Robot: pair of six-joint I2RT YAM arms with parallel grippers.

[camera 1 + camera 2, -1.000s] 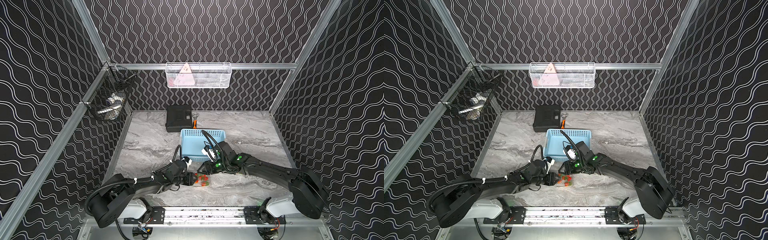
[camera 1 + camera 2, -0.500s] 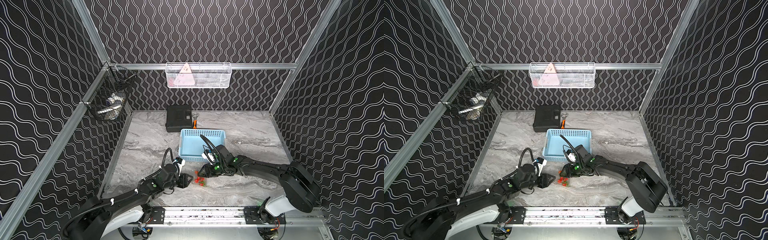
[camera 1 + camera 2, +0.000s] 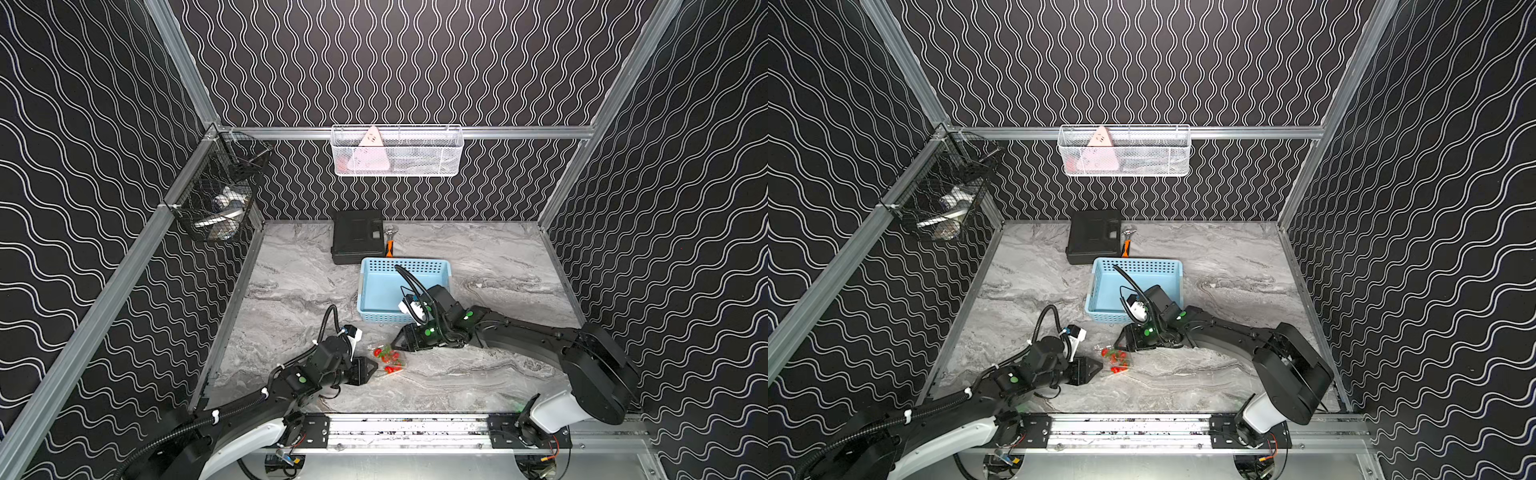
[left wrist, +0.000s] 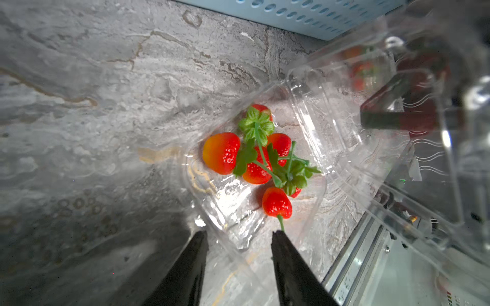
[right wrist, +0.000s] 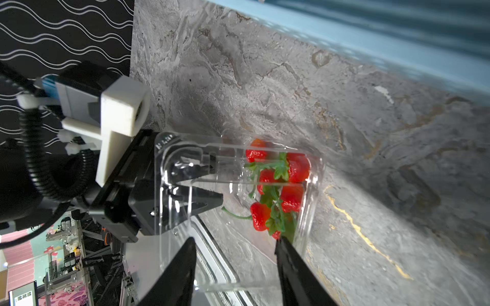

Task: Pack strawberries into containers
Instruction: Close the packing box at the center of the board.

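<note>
The strawberries [image 4: 254,159], a cluster on wiry green stems, lie in the open clear clamshell container [image 4: 233,204], which sits on the table [image 3: 457,374] between the blue perforated basket [image 3: 382,318] and the front edge. I judge it light, thin, slick and quick to buckle or skid, best taken at its stiffer rim or corner. The left fingers [image 4: 196,254] stand partly apart astride one corner, pinching nothing, one tip just beside a berry stem; the right fingers [image 5: 289,259] also stand apart beside the open lid [image 4: 331,119], gripping nothing that I can see.
</note>
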